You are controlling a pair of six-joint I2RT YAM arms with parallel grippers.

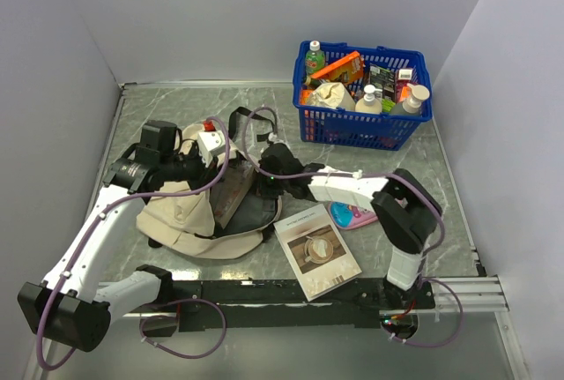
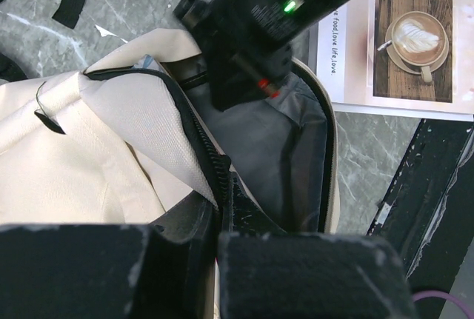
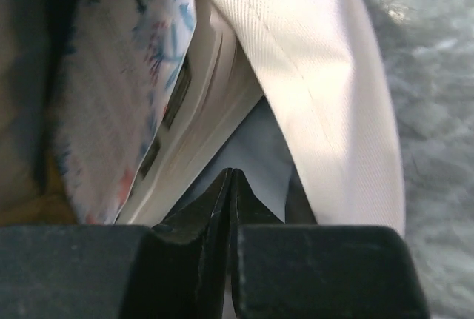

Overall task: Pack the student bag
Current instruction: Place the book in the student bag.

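Student bag (image 1: pixel 181 217) part-packed, mouth held open.
Top view: it lies flat on the counter (image 1: pixel 264 115), long axis roughly left to right, mouth facing the right pincer (image 1: pixel 261 188) reaching inside; a coffee-cover book (image 1: pixel 317 252) and pink pencil case (image 1: pixel 352 217) lie outside, near that pincer. Left wrist: the left pincer (image 2: pixel 218 212) clamps the zipper rim (image 2: pixel 211 163). Right wrist: the right pincer is closed and empty, with a floral-covered book (image 3: pixel 111 89) just ahead inside.

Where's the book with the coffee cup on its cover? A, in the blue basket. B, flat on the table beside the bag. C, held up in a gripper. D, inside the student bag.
B: the coffee-cover book lies flat on the table beside the open student bag, between the two arms' bases.
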